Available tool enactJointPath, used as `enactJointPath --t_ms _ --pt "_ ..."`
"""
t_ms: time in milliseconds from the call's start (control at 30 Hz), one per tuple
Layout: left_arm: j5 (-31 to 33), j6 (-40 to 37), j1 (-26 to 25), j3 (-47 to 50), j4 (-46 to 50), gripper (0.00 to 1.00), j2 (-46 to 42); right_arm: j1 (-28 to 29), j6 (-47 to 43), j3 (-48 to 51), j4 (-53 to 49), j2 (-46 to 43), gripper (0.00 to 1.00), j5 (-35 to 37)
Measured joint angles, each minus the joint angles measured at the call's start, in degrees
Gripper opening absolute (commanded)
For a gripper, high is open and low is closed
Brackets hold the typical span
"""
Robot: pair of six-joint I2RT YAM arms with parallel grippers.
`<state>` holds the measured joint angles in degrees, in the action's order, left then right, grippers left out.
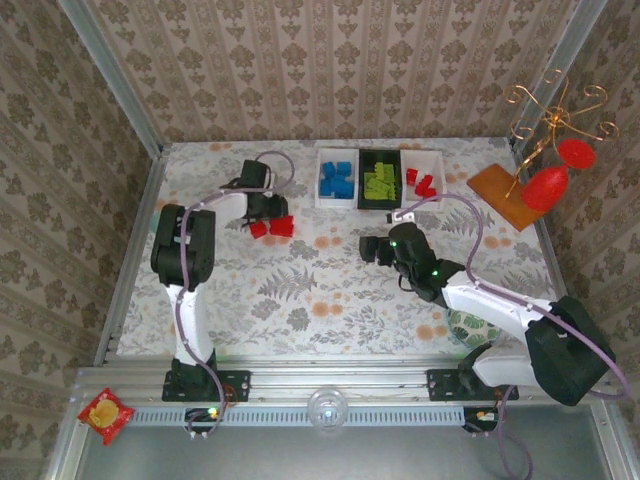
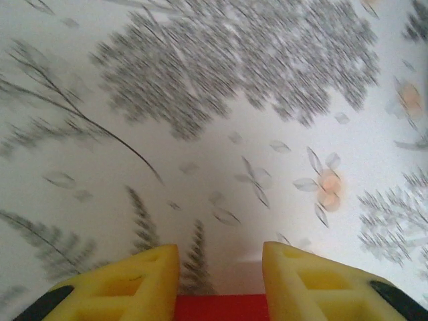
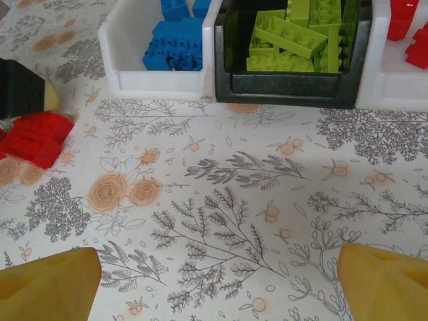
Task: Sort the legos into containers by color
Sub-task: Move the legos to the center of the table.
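Note:
My left gripper is low over the cloth at the back left, among red legos. In the left wrist view its yellow fingers are shut on a red lego that fills the gap between them. At the back stand three containers: a white one with blue legos, a black one with lime green legos, and a white one with red legos. My right gripper hovers open in front of them; its view shows the red legos at the left.
An orange board with a gold wire stand and red ornaments sits at the back right. A round green-and-white patterned thing sits beside my right arm. Metal frame rails edge the table on both sides.

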<state>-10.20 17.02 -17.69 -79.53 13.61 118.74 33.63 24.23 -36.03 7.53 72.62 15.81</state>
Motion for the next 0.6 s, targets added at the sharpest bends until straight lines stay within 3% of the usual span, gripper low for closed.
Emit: enactJointPath --t_ms 200,367,467,600 --pt "0.76 1.09 -8.52 9.27 -1.2 0.39 -6.62 -0.11 0.0 1.42 0.02 -2.23 0.93 0.07" --pt "-0.09 2.32 -16.72 11.39 -1.25 0.4 -9.53 -0.11 -0.35 1.7 0.04 -3.15 0.92 0.0" --pt "-0.07 2.56 -16.7 11.39 -1.46 0.43 -11.8 0.17 -1.31 1.73 0.13 -3.13 0.91 -1.05" --pt "0.39 2.8 -12.33 12.55 -3.17 0.5 -16.74 3.1 -2.75 2.47 2.78 -1.7 0.91 -2.47"
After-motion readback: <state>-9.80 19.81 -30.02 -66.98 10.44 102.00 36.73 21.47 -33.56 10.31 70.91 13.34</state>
